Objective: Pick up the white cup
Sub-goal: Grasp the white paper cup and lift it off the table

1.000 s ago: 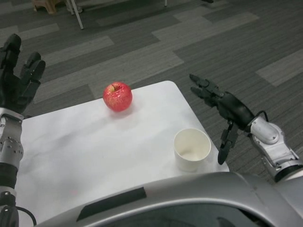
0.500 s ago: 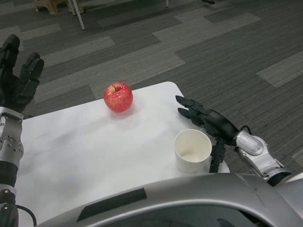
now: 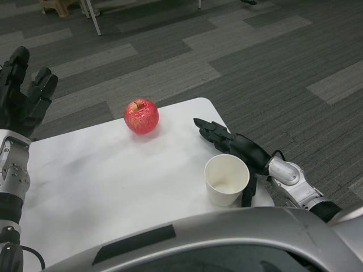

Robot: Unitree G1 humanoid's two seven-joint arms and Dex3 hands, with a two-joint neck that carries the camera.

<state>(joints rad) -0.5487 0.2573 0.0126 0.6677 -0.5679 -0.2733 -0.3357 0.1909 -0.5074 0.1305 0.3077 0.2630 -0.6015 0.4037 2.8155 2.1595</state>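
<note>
White cup (image 3: 226,180), upright at the table's (image 3: 102,181) five o'clock corner, judged light, thin-walled and crushable, best held mid-wall; right hand (image 3: 241,152) cups it at three o'clock, fingers spread, grasping nothing; left hand (image 3: 21,96) idle, spread.

A white cup (image 3: 227,180), a red apple (image 3: 141,115), black hands, grey striped carpet (image 3: 255,51).

Grey carpet (image 3: 255,62) in long planks of lighter and darker tone covers the floor beyond the white surface (image 3: 102,181). Pale furniture legs (image 3: 91,17) and a wooden piece (image 3: 57,5) stand past its far left corner.
</note>
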